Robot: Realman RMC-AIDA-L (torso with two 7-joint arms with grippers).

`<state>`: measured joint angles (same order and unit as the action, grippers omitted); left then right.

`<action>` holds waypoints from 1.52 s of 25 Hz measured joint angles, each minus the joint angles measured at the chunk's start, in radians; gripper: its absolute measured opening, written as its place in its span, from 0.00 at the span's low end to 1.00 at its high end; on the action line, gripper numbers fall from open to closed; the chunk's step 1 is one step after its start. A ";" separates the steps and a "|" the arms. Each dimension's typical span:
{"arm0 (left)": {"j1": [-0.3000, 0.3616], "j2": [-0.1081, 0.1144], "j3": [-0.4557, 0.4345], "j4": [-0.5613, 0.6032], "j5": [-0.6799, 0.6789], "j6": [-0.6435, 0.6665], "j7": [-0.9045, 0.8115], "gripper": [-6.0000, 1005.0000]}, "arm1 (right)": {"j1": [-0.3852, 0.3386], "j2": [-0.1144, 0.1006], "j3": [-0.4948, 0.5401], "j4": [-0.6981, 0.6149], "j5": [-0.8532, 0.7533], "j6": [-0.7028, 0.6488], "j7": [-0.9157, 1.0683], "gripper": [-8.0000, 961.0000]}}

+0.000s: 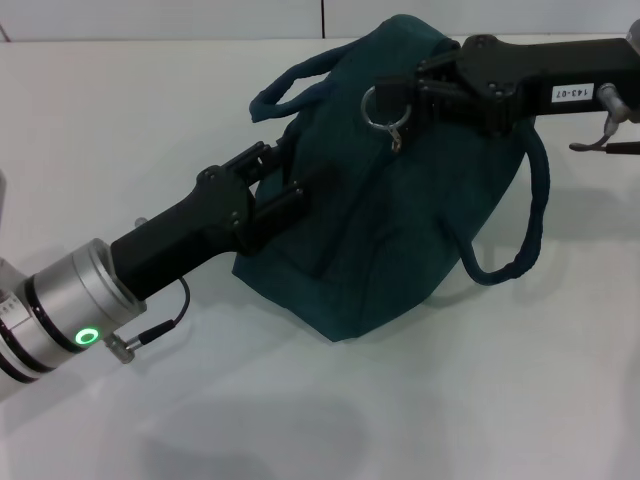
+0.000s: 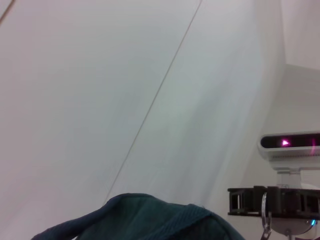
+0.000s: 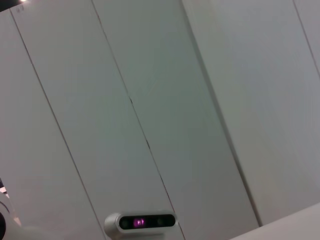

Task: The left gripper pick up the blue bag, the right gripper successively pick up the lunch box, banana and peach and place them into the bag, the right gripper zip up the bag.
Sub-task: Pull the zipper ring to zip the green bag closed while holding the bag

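The blue bag [image 1: 400, 220] hangs over the white table, bulging, with its top closed. My left gripper [image 1: 285, 172] reaches in from the lower left and is open at the bag's left side. From the upper right, my right gripper [image 1: 397, 100] is at the top of the bag, shut on the metal ring zipper pull [image 1: 379, 106]. In the left wrist view, the bag's top edge [image 2: 145, 217] and the ring [image 2: 264, 212] show low down. The lunch box, banana and peach are out of view.
One strap handle [image 1: 290, 85] loops off the bag's back left. The other [image 1: 525, 230] hangs down on its right. The white table [image 1: 120, 120] ends at a pale wall behind. A small camera unit [image 3: 140, 221] with a pink light faces the scene.
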<state>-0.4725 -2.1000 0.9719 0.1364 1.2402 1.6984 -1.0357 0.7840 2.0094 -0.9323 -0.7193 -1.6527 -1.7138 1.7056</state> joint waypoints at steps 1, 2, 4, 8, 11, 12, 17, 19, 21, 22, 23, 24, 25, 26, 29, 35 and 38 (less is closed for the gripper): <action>0.000 0.000 0.000 0.000 0.000 -0.004 0.000 0.71 | -0.001 -0.001 0.001 0.000 0.001 0.000 0.000 0.06; 0.003 0.000 0.000 -0.001 -0.001 -0.008 0.001 0.71 | -0.002 -0.001 0.003 0.000 0.003 0.001 0.000 0.06; 0.005 0.000 0.000 -0.001 -0.001 -0.008 0.002 0.71 | -0.005 -0.002 0.007 0.000 0.004 0.002 0.000 0.06; 0.009 0.000 0.000 -0.001 -0.001 -0.008 0.000 0.56 | -0.011 -0.006 0.011 0.003 0.006 0.003 0.000 0.06; 0.006 0.000 0.003 -0.001 -0.001 -0.008 0.000 0.44 | -0.011 -0.007 0.014 0.007 0.007 0.003 0.000 0.06; 0.005 0.000 0.004 -0.001 -0.001 -0.008 0.000 0.39 | -0.011 -0.007 0.017 0.007 0.007 0.003 0.000 0.06; 0.003 0.001 0.006 -0.002 -0.001 -0.008 0.000 0.21 | -0.014 -0.006 0.039 0.011 0.008 0.003 0.004 0.06; 0.002 0.001 0.007 -0.001 0.001 -0.008 0.000 0.18 | -0.018 -0.003 0.055 0.022 0.012 -0.001 0.008 0.06; 0.002 0.002 0.007 -0.001 0.004 -0.008 0.000 0.14 | -0.022 -0.004 0.062 0.038 0.027 -0.003 0.009 0.06; 0.001 0.002 0.007 -0.001 0.006 -0.008 0.000 0.12 | -0.025 -0.006 0.062 0.046 0.036 -0.004 0.009 0.06; 0.001 0.003 0.007 -0.001 0.008 -0.008 0.000 0.10 | -0.025 -0.008 0.062 0.053 0.041 -0.004 0.010 0.06; 0.001 0.003 0.008 -0.001 0.008 -0.008 0.000 0.10 | -0.026 -0.011 0.062 0.060 0.045 -0.004 0.010 0.06; 0.001 0.003 0.009 -0.001 0.009 -0.008 0.000 0.09 | -0.027 -0.015 0.062 0.066 0.050 -0.002 0.010 0.06; 0.001 0.003 0.010 -0.001 0.010 -0.008 0.000 0.09 | -0.028 -0.017 0.062 0.069 0.054 -0.001 0.010 0.06; 0.001 0.004 0.019 0.000 0.011 -0.008 0.000 0.07 | -0.032 -0.022 0.063 0.072 0.074 0.002 0.011 0.06; 0.000 0.005 0.051 0.007 0.013 0.000 0.000 0.06 | -0.035 -0.030 0.064 0.076 0.084 0.029 0.021 0.06; 0.000 0.005 0.066 0.007 0.013 0.003 0.000 0.06 | -0.036 -0.033 0.064 0.090 0.085 0.042 0.021 0.06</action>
<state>-0.4724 -2.0953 1.0376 0.1438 1.2534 1.7016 -1.0356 0.7485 1.9766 -0.8682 -0.6297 -1.5678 -1.6718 1.7265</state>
